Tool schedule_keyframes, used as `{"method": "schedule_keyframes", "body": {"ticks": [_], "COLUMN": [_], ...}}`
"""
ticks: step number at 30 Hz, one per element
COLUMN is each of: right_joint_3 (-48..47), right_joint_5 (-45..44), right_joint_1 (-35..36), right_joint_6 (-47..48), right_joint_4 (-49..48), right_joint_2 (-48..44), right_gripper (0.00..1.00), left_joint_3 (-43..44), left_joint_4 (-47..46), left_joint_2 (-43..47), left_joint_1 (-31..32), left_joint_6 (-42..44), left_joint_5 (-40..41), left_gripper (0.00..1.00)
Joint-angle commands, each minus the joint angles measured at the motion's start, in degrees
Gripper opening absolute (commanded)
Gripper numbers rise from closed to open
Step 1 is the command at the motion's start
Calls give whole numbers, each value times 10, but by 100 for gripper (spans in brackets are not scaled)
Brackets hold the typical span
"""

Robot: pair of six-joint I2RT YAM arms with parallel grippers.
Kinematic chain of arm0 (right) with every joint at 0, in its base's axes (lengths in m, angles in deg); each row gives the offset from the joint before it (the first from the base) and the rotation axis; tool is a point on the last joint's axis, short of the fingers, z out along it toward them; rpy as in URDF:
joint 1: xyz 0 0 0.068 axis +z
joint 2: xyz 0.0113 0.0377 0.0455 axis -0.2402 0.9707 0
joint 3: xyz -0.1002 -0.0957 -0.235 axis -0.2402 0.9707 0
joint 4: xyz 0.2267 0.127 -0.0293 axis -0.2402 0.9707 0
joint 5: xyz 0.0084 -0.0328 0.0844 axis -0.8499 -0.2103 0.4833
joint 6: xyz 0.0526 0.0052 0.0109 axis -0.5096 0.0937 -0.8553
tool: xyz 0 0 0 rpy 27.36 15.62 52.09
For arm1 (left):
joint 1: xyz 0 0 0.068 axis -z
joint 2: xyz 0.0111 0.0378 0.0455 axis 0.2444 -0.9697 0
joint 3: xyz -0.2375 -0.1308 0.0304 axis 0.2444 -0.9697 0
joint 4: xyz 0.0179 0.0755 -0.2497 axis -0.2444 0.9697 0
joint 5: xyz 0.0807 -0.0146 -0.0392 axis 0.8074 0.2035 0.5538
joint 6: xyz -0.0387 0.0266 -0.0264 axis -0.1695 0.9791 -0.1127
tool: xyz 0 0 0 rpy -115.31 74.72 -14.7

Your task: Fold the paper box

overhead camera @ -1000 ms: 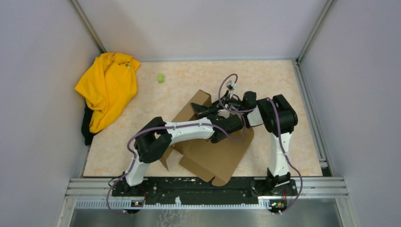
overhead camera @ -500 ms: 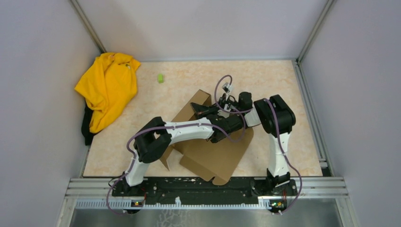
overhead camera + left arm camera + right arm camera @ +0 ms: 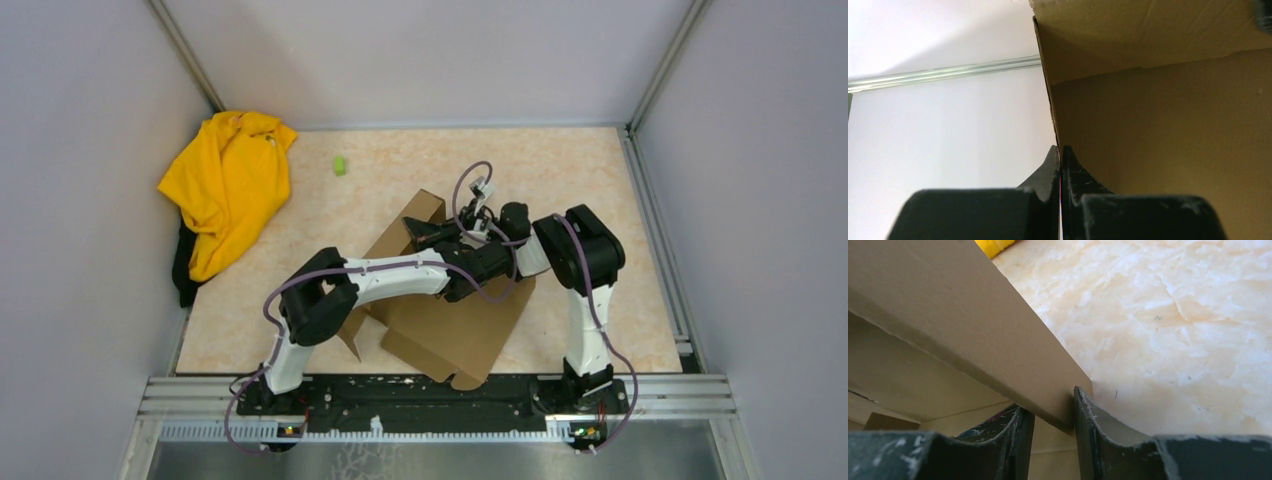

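The paper box (image 3: 450,315) is a brown cardboard sheet, partly folded, in the middle of the table with a flap raised at its far end. My left gripper (image 3: 1060,152) is shut on the thin edge of an upright cardboard panel (image 3: 1158,125). In the top view it is among the black wrist parts (image 3: 485,263) over the box. My right gripper (image 3: 1053,412) is part open around the corner of a thick folded flap (image 3: 963,325). In the top view it reaches left over the raised flap (image 3: 422,237).
A yellow cloth garment (image 3: 228,185) lies at the far left on something dark (image 3: 183,275). A small green object (image 3: 340,165) sits near the back. Grey walls close three sides. A metal rail (image 3: 440,385) runs along the near edge.
The right arm's elbow and wrist have shifted slightly left and toward the box. The left arm and the box have barely moved.
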Motion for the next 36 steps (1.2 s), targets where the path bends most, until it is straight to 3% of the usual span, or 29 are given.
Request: {"method": "schedule_keyframes", "body": {"ticks": [1, 11, 19, 25, 31, 36], "right_joint_3": [-8, -45, -26, 4, 13, 26], "right_joint_5": [-15, -29, -201, -272, -287, -326], "right_joint_1": [24, 38, 76, 89, 90, 95], "right_joint_6": [0, 26, 112, 120, 125, 126], "right_joint_4": [-78, -22, 71, 75, 109, 130], "right_joint_2": [-47, -39, -91, -129, -154, -170], "right_gripper": [34, 26, 4, 2, 3, 2], "left_joint_3": [-26, -30, -30, -35, -20, 11], "left_joint_4": [-18, -30, -35, -39, -47, -14], "left_joint_2": [-11, -10, -2, 9, 26, 27], "left_joint_1": [5, 6, 5, 4, 5, 8], "left_joint_6": [-17, -10, -4, -2, -8, -50], "left_joint_5": [-135, -138, -134, -135, -150, -170], "left_gripper": [0, 0, 1, 15, 31, 34]}}
